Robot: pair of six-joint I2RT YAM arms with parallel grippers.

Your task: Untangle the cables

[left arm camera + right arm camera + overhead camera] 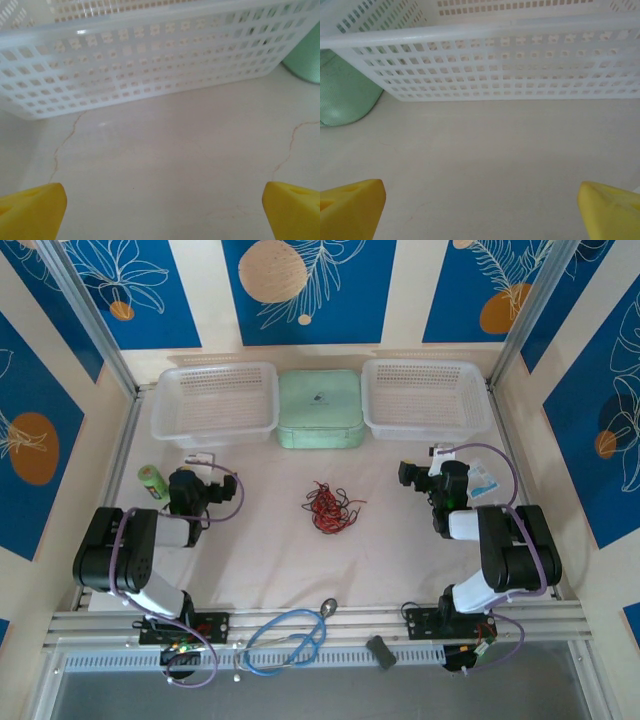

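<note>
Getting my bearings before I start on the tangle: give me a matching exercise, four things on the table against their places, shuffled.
Things:
1. cables
2. mint-green box
3. light-blue looped cable
4. green canister

Places:
A. on the near rail
B. middle of the table
C. far left of the table
D. between the left basket and the right basket

Pairs: 1-B; 2-D; 3-A; 4-C

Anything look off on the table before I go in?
The cables sit knotted, red and black, in one clump at the middle of the table. A light-blue cable loops loosely over the near rail.
</note>
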